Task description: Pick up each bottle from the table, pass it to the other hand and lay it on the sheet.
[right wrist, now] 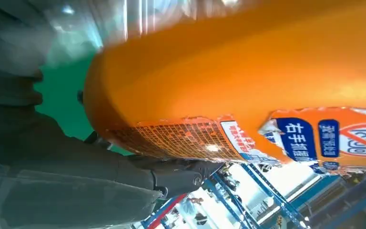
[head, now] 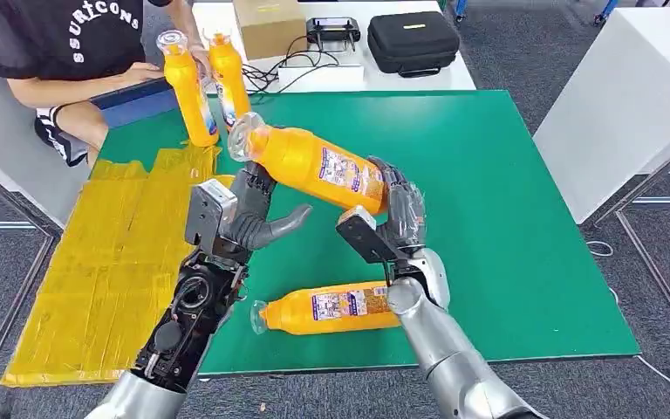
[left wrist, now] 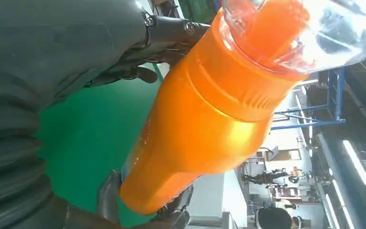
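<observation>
An orange bottle [head: 318, 166] with a clear cap hangs tilted over the green mat [head: 506, 218]. My right hand [head: 397, 218] grips its base end [right wrist: 248, 71]. My left hand [head: 249, 214] is at the cap end: its fingers [left wrist: 171, 28] lie against the bottle's shoulder [left wrist: 209, 119], and its thumb stands apart below the bottle. A second bottle [head: 331, 307] lies on its side near the mat's front edge, beside my right forearm. Two more bottles [head: 190, 87] [head: 229, 74] stand upright at the mat's far left corner. The yellow sheet [head: 113, 262] lies on the left part of the mat.
A person in a black shirt [head: 61, 35] sits at the far left, one hand by the upright bottles. Behind the mat are a cardboard box [head: 269, 26], a black case [head: 412, 39] and cables. A white table [head: 628, 96] stands to the right.
</observation>
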Controlling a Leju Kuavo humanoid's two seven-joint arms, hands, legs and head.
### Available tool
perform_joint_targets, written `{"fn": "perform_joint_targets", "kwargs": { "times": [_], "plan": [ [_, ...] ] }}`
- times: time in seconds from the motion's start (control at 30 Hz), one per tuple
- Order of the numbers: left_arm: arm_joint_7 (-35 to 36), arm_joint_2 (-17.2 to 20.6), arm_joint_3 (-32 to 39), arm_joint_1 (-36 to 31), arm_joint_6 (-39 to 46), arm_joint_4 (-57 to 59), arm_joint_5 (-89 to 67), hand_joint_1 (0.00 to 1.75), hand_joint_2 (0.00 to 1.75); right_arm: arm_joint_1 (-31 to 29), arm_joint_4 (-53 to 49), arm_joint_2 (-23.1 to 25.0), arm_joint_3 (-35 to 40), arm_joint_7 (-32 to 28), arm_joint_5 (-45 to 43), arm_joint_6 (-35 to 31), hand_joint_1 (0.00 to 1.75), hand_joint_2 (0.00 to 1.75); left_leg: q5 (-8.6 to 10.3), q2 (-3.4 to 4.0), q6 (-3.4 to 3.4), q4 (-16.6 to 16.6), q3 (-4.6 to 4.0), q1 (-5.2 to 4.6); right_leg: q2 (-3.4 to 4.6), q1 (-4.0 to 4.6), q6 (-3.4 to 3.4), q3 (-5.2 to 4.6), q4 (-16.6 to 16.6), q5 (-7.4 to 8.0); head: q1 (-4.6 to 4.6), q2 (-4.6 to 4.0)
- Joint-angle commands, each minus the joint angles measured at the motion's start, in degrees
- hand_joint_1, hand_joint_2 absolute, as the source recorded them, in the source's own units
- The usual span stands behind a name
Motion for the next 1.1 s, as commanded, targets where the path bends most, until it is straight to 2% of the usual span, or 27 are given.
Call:
{"fn": "perform_joint_targets", "kwargs": {
  "times": [0.03, 0.2, 0.27, 0.37, 0.4, 0.47, 0.67, 0.7, 0.8, 0.9, 0.97, 1.0, 1.07, 1.1],
  "plan": [
    [0.18, 1.63, -1.89, -2.23, -0.07, 1.36, -0.01, 0.0, 1.75, -3.27, 3.87, -0.35, 1.31, 0.12, -0.18, 0.37, 1.75, 1.75, -0.09, 0.14, -0.16, 0.01, 0.2, 0.02, 0.03, 0.02, -0.04, 0.19, 0.0, -0.07, 0.0, 0.0],
    [0.18, 1.63, -1.89, -2.23, -0.07, 1.36, -0.01, 0.0, 1.75, -3.27, 3.87, -0.35, 1.31, 0.12, -0.18, 0.37, 1.75, 1.75, -0.05, 0.1, -0.11, -0.01, 0.12, 0.02, 0.03, 0.02, -0.02, 0.11, -0.02, -0.04, 0.0, 0.0],
    [0.14, 1.62, -1.9, -2.21, -0.02, 1.28, 0.02, 0.0, 1.75, -3.37, 4.05, -0.4, 1.45, 0.07, -0.21, 0.6, 1.73, 1.75, -0.21, 0.21, -0.24, 0.03, 0.4, 0.03, 0.06, 0.05, -0.06, 0.38, 0.02, -0.18, -0.02, -0.02],
    [-0.12, 1.46, -1.8, -2.06, 0.43, 1.12, 0.4, 0.0, 1.75, -4.54, 5.34, 0.28, 2.63, 0.01, 0.05, 1.11, 1.75, 1.75, -0.09, 0.18, -0.13, 0.01, 0.17, 0.01, 0.09, 0.01, -0.02, 0.13, 0.02, -0.06, -0.02, 0.0],
    [-0.19, 1.49, -1.75, -2.15, 0.64, 1.36, 0.63, 0.0, 1.75, -5.35, 6.69, 0.7, 3.37, -0.12, 0.34, 0.87, 1.75, 1.75, -0.29, 0.36, -0.3, 0.08, 0.53, 0.03, 0.16, 0.04, -0.06, 0.48, 0.07, -0.23, 0.0, -0.02],
    [-0.42, 1.57, -1.33, -2.42, 1.02, 2.16, 1.18, 0.0, 1.75, -6.28, 8.38, 1.5, 5.23, -0.06, 1.71, 0.32, 1.75, 1.75, -0.08, 0.2, -0.13, 0.01, 0.14, 0.01, 0.12, 0.01, -0.02, 0.1, 0.02, -0.04, 0.0, -0.02],
    [-1.29, 1.34, -0.82, -3.21, 1.01, 3.63, 2.35, 0.0, 1.75, -7.24, 12.39, 2.5, 8.97, 1.45, 4.73, -1.85, 1.75, 1.75, -0.2, 0.29, -0.25, 0.01, 0.42, 0.04, 0.13, 0.05, -0.06, 0.38, 0.01, -0.15, 0.0, 0.0],
    [-1.01, 1.01, -0.3, -3.73, 1.37, 4.75, 3.54, 0.0, 1.75, -7.06, 13.77, 2.86, 13.26, 0.54, 6.77, 3.64, 1.75, 1.75, -0.11, 0.21, -0.17, -0.01, 0.26, 0.02, 0.11, 0.03, -0.04, 0.22, 0.0, -0.08, -0.02, -0.02],
    [-1.29, 1.02, 0.26, -4.93, 1.87, 7.72, 5.27, 0.0, 1.75, -4.84, 13.87, 4.61, 15.79, 2.69, 8.37, 1.82, 1.75, 1.75, -0.09, 0.14, -0.15, -0.04, 0.26, 0.04, 0.04, 0.05, -0.04, 0.24, -0.04, -0.08, 0.0, 0.0],
    [-1.61, 0.87, 0.94, -4.89, 2.13, 8.79, 6.11, 0.0, 1.75, -4.72, 14.34, 3.93, 16.89, 2.94, 7.62, 1.4, 1.75, 1.75, -0.18, 0.2, -0.24, -0.04, 0.48, 0.07, 0.03, 0.08, -0.06, 0.45, -0.06, -0.16, -0.02, 0.0],
    [-1.38, 0.5, 2.07, -4.95, 2.11, 9.72, 7.09, 0.0, 1.75, -4.79, 15.26, 3.76, 17.56, 2.86, 7.78, 0.16, 1.75, 1.75, -0.08, 0.09, -0.16, -0.04, 0.25, 0.08, -0.04, 0.07, -0.04, 0.22, -0.07, -0.08, -0.02, -0.02],
    [-1.38, 0.45, 2.41, -5.05, 2.02, 9.99, 7.35, 0.0, 1.75, -4.87, 15.6, 3.82, 17.71, 2.81, 7.74, -0.17, 1.75, 1.75, -0.16, 0.11, -0.24, -0.04, 0.46, 0.08, -0.07, 0.08, -0.06, 0.44, -0.08, -0.17, 0.0, 0.0],
    [-1.34, 0.47, 2.76, -5.22, 1.85, 10.3, 7.72, 0.0, 1.75, -4.97, 15.94, 3.92, 17.99, 3.08, 8.13, -0.85, 1.75, 1.75, -0.08, 0.09, -0.14, -0.03, 0.22, 0.06, -0.01, 0.05, -0.03, 0.19, -0.05, -0.08, 0.02, 0.0],
    [-1.34, 0.47, 2.76, -5.22, 1.85, 10.3, 7.72, 0.0, 1.75, -4.97, 15.94, 3.92, 17.99, 3.08, 8.13, -0.85, 1.75, 1.75, -0.16, 0.16, -0.21, -0.02, 0.38, 0.06, 0.02, 0.06, -0.05, 0.36, -0.05, -0.14, -0.02, 0.0]
  ]
}}
